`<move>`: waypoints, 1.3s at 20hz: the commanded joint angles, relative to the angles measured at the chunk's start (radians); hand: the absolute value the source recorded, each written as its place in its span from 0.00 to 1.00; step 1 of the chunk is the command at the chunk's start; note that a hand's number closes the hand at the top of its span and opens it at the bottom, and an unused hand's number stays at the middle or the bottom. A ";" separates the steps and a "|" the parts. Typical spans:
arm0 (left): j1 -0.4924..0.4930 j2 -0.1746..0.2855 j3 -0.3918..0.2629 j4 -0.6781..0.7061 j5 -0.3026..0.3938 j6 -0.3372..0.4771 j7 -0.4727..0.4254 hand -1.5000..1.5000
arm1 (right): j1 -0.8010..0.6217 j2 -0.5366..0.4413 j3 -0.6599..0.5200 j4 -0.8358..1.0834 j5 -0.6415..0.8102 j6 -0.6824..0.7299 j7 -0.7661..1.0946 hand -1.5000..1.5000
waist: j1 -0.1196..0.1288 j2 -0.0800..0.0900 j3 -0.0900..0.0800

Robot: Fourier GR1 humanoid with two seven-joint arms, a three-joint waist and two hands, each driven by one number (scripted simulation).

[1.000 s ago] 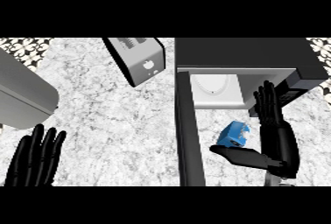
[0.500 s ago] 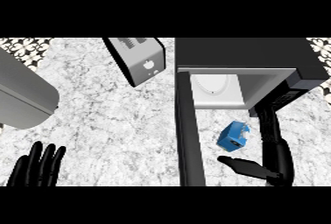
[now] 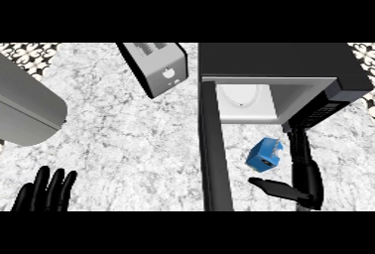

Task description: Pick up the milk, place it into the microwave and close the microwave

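Beside the open black microwave (image 3: 278, 62), the blue milk carton (image 3: 264, 155) looks light and stiff; the empty, open right robot hand (image 3: 306, 184) should clasp its sides.

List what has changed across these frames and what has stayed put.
The right hand has turned from palm-on to edge-on beside the milk carton, and its thumb has dropped lower, away from the carton; it holds nothing. The left hand has slid down toward the view's lower edge. Unchanged: the carton lies on the counter before the microwave, whose door stands open; the toaster too.
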 commanded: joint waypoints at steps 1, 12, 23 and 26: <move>0.008 0.005 -0.031 0.015 -0.025 0.021 -0.024 0.00 | -0.089 0.026 -0.021 0.186 -0.019 -0.005 -0.090 0.00 | 0.003 0.000 0.000; 0.023 0.075 0.056 -0.004 0.085 0.005 -0.061 0.00 | -0.221 -0.015 -0.107 0.576 -0.012 0.049 -0.347 0.00 | 0.004 0.001 0.000; 0.035 0.079 -0.029 -0.032 0.024 0.026 -0.025 0.00 | -0.304 -0.066 -0.091 0.729 0.024 0.203 -0.560 1.00 | 0.009 0.000 0.001; -0.013 0.056 0.010 -0.012 0.035 0.049 -0.001 0.00 | -0.286 -0.080 -0.049 0.689 0.044 0.272 -0.582 1.00 | -0.001 0.000 0.000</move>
